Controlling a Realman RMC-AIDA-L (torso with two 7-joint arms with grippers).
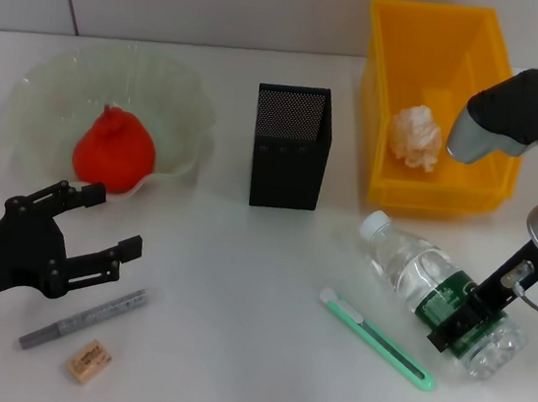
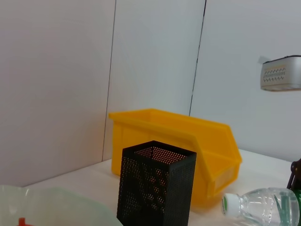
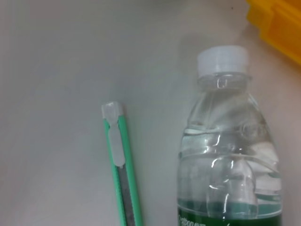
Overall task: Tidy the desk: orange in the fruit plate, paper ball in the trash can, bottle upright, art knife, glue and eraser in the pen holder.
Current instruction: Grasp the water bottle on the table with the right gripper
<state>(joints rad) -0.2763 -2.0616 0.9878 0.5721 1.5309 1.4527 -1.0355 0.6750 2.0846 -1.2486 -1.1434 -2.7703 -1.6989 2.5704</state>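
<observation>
The bottle (image 1: pixel 435 292) lies on its side on the table (image 1: pixel 231 335). It is clear, with a white cap and a green label. Its cap points toward the yellow bin (image 1: pixel 440 105). The right gripper (image 1: pixel 466 321) is clamped around the bottle at the label. The green knife (image 1: pixel 375 338) lies just beside the bottle. The paper ball (image 1: pixel 416 136) sits in the bin. The black holder (image 1: pixel 291 146) stands between the bin and the plate (image 1: pixel 56 84). The orange (image 1: pixel 114 151) is in the plate. The left gripper (image 1: pixel 112 225) hangs with its fingers spread over the table, near the glue (image 1: pixel 83 317) and the eraser (image 1: pixel 89 360).
</observation>
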